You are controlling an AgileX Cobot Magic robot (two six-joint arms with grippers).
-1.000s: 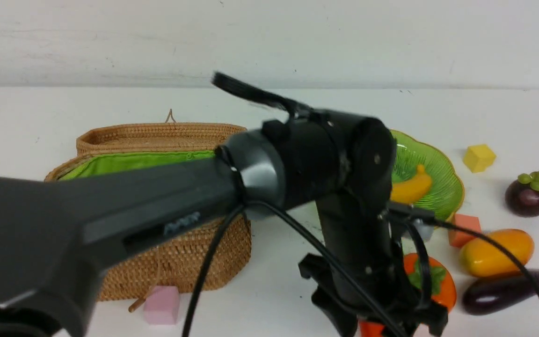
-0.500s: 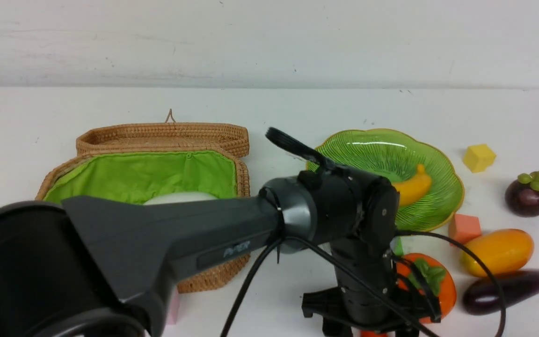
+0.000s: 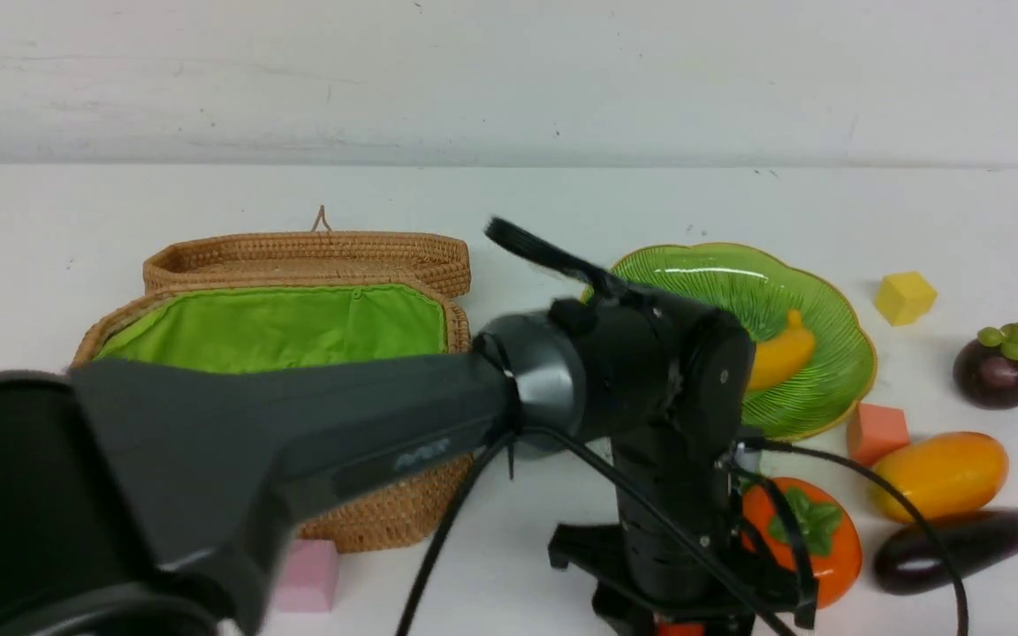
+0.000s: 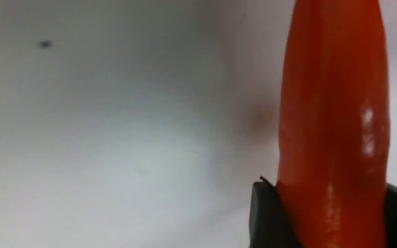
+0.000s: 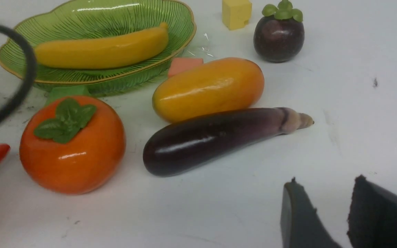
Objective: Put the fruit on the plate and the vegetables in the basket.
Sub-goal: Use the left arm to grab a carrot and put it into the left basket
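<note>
My left gripper (image 4: 329, 193) is shut on the slim red-orange carrot-like piece (image 4: 333, 103), a finger pressed against each side, low over the white table. In the front view the left arm crosses the picture and that gripper (image 3: 677, 618) sits at the bottom edge beside the persimmon (image 3: 831, 548). The banana (image 3: 778, 358) lies on the green plate (image 3: 818, 300). Mango (image 3: 942, 473), eggplant (image 3: 951, 548) and mangosteen (image 3: 997, 371) rest on the table at the right. The basket (image 3: 359, 521) stands open at the left. My right gripper (image 5: 326, 186) is open and holds nothing, near the eggplant (image 5: 212, 137).
A yellow cube (image 3: 904, 297) and an orange cube (image 3: 877, 431) sit by the plate. A pink cube (image 3: 306, 574) lies in front of the basket. The basket's lid (image 3: 306, 252) lies folded back behind it. The left arm hides part of the basket's inside.
The left arm has come down beside the persimmon and shifted slightly left. Its jaws have closed in on the carrot-like piece. The fruit and the eggplant have not moved.
</note>
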